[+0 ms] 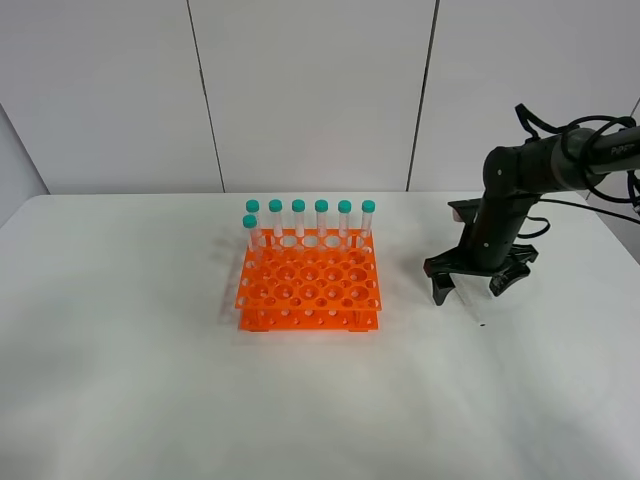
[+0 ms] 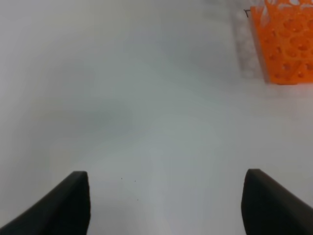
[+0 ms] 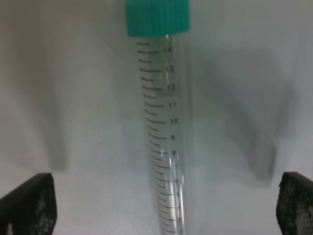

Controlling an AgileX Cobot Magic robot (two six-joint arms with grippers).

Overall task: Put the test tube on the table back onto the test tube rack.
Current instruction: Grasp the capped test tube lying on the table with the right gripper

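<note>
Two claws are spread wide, nothing grasped: left gripper (image 2: 166, 210), right gripper (image 1: 478, 288). The right is held low over the table (image 1: 150, 380) on a steeply bent arm (image 1: 520, 170). The test tube (image 3: 165, 122) is laid flat between its fingers (image 3: 29, 205), long axis directed away from the wrist, teal cap (image 3: 157, 17) farthest. The test tube rack (image 1: 310, 285) is set well apart, seven tubes (image 1: 321, 215) upright at its rear.

Seven teal-capped tubes (image 1: 321, 218), white panelled wall (image 1: 310, 90)
</note>
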